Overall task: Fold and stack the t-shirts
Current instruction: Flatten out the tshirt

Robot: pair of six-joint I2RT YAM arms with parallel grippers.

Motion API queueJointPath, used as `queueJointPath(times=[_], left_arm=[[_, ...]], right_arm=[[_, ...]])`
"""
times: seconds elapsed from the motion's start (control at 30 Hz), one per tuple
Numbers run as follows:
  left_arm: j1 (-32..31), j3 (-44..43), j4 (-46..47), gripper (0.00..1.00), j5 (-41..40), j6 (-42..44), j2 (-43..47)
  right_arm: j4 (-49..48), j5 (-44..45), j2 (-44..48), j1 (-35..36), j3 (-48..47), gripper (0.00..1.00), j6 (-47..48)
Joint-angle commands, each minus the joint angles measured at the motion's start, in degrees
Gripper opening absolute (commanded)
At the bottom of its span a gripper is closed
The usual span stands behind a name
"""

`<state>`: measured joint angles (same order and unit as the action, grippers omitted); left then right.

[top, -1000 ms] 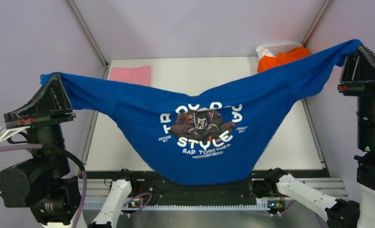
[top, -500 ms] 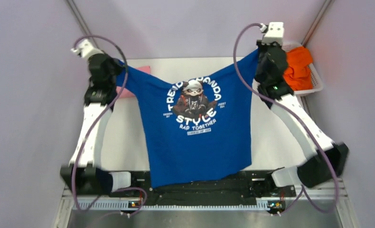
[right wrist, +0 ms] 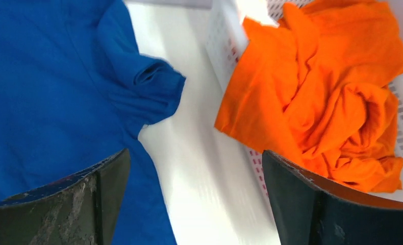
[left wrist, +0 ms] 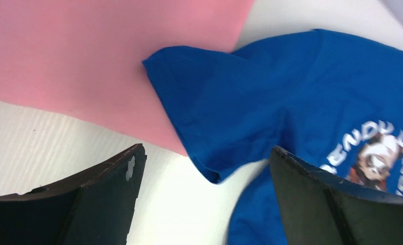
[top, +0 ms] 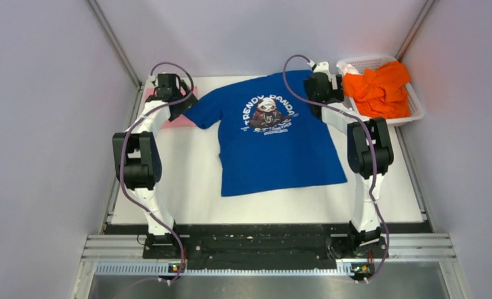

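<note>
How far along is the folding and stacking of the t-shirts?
Done: the pink t-shirt lies flat, apparently folded. In progress: the blue t-shirt is spread print up, not folded; the left hand and the right hand hover open over its sleeves. Left: the orange t-shirt, crumpled in the basket.

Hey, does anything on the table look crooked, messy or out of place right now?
The blue t-shirt lies flat but slightly askew, hem slanting. One sleeve overlaps the folded pink t-shirt, and the opposite sleeve is bunched up. The orange t-shirt spills over the rim of the white basket.
</note>
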<state>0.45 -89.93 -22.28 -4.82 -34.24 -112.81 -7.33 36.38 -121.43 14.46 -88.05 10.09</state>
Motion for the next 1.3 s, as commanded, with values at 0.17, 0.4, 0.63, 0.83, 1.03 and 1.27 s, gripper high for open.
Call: queueJointPath(times=[0.17, 0.4, 0.63, 0.83, 1.03, 1.27], left_arm=[[-5.15, 1.23, 8.8, 0.99, 13.38, 1.01, 7.06], [-12.29, -9.62, 6.81, 0.99, 16.88, -0.66, -5.03], [-15.02, -17.43, 4.35, 0.99, 18.2, -3.99, -15.81], [-16.5, -11.08, -1.63, 0.99, 16.36, -5.99, -14.08], [-20.67, 7.5, 2.22, 0.99, 14.1, -6.3, -5.01], [-28.87, 27.14, 4.46, 0.99, 11.23, -11.37, 7.06]], right_arm=[[4.4, -1.85, 21.23, 0.19, 9.08, 0.99, -13.79], [10.99, -22.27, 38.39, 0.24, 29.66, 0.99, -33.42], [8.84, -31.57, 46.48, 2.23, 43.72, 0.99, -42.29], [8.07, -30.41, 42.9, 2.27, 47.03, 0.99, -44.16], [5.61, -31.45, 32.68, 2.28, 44.08, 0.99, -45.86], [7.25, -33.25, 19.13, 2.29, 32.98, 0.99, -44.28]])
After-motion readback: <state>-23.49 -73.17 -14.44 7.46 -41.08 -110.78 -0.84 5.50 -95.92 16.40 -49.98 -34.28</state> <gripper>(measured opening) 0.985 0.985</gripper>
